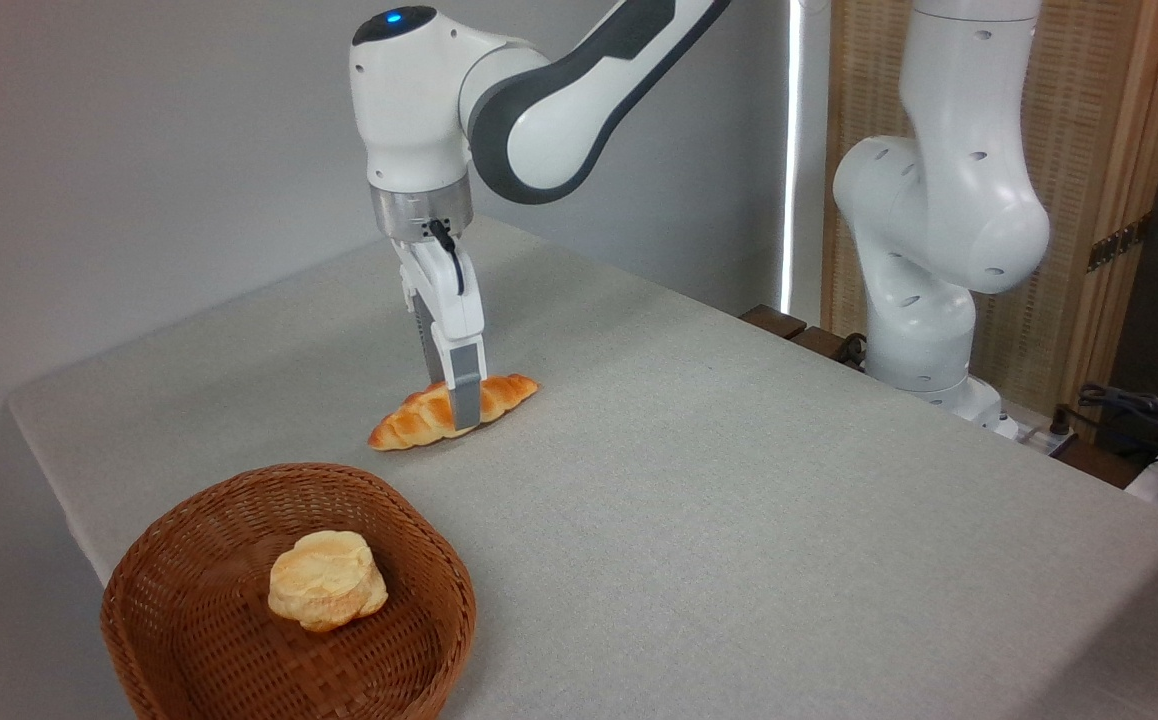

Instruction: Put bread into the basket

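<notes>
Golden-orange item: the twisted bread roll (454,410) lay flat on the desk (739,480), long axis running roughly left to right, pointed ends clear of the fingers on both sides.
Desk covering: pale grey cloth, plain; the roll rested directly on it, well apart from any edge.
End effector: the end effector (463,398) stood vertical over the roll's middle, fingers pointing straight down. The near finger (465,390) crossed the front of the roll; the far finger was mostly hidden behind it.
End effector state: the fingers straddled the roll crosswise; whether they had already pinched it or stood slightly apart could not be determined from this view.
Reason for hold: judged a centre grasp across the narrow width, chosen so the long roll would hang level and not tip when lifted.
Lift status: the roll appeared to be sitting on the cloth, not raised.
Wicker basket: the round brown basket (154,560) sat near the front left corner of the desk, near the roll but apart from it.
Basket contents: one short pale-yellow bun (327,580) lay near the centre, leaving free floor around it.
Placement judgement: the roll looked about half as long as the basket is wide, so it would likely need to go in beside or over the bun.
Progress: judged at the grasp stage; transfer not yet made.
</notes>
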